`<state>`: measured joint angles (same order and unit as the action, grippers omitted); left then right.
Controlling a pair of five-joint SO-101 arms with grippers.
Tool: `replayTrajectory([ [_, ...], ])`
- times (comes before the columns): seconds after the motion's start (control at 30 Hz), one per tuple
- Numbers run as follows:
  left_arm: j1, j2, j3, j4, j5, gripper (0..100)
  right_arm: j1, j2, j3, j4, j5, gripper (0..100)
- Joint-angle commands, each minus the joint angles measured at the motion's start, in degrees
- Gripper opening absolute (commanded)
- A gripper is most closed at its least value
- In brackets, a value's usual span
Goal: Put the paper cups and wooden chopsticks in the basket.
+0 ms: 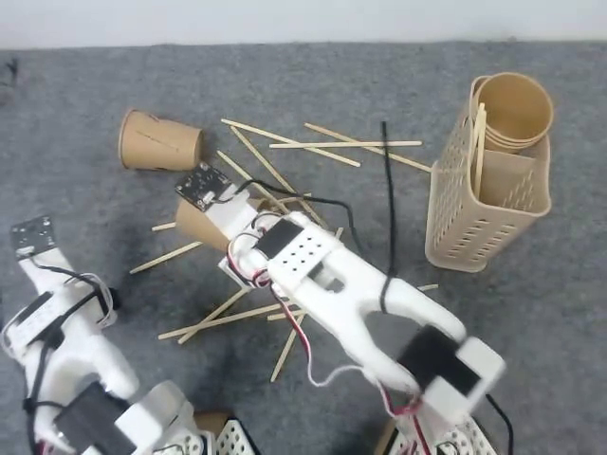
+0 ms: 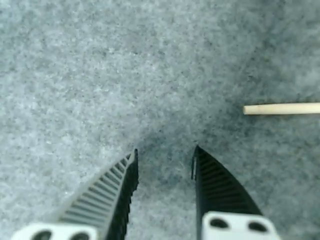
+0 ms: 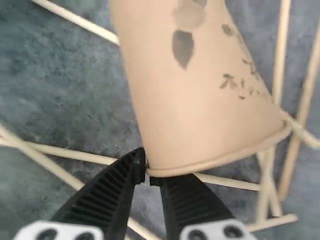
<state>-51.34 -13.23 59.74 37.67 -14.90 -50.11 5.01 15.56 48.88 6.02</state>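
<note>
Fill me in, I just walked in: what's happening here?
The right gripper pinches the rim of a paper cup lying among scattered chopsticks. The left gripper hangs open over the grey mat beside one chopstick end. The basket holds stacked cups and some chopsticks; another cup lies on its side.

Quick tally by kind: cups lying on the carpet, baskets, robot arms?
Cups on the carpet: 2, loose cup and gripped cup
Basket: 1
Arms: 2, left arm and right arm
Total: 5
</note>
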Motion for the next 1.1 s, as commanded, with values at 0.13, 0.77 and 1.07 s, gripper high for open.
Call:
replayTrajectory([
  [0.13, -0.09, -1.93, -0.13, -0.97, 0.62, 17, 7.25, -24.22, -3.34, 6.37, 3.96, 0.8],
  [0.77, 0.00, -1.93, -0.13, -0.97, 0.62, 17, 49.10, -62.37, -3.25, 13.93, 29.98, 0.8],
  [1.07, 0.00, -1.93, -0.13, -0.97, 0.70, 17, 66.07, -60.53, -3.87, 13.85, 52.40, 0.8],
])
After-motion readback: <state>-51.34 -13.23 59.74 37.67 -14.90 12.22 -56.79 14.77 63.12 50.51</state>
